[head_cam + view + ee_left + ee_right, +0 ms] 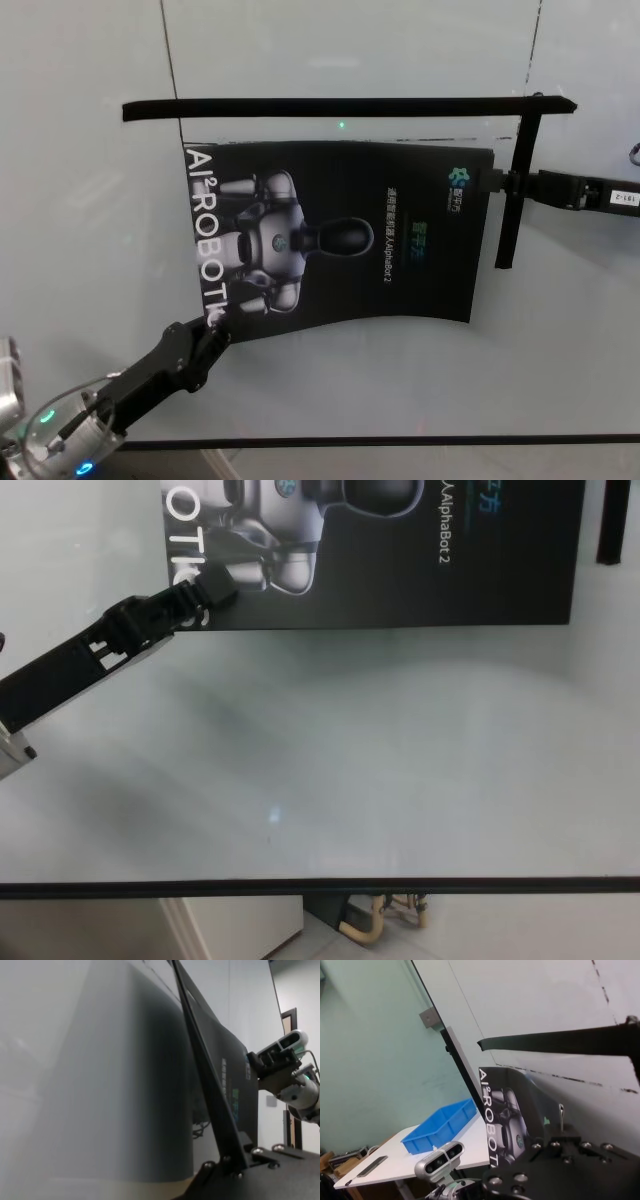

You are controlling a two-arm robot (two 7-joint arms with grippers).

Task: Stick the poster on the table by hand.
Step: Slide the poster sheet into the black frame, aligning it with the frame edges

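The black poster with the silver robot and white "ROBOTIC" letters is held up off the pale table, bowed, with its near edge curving. My left gripper is shut on the poster's near left corner, also seen in the chest view. My right gripper is shut on the poster's right edge near the far corner. In the left wrist view the poster runs edge-on into my fingers. In the right wrist view the poster rises from my gripper.
A long black tape strip lies across the table just beyond the poster. A shorter strip runs down from its right end beside my right gripper. The table's dark front edge is near. A blue bin stands on another table.
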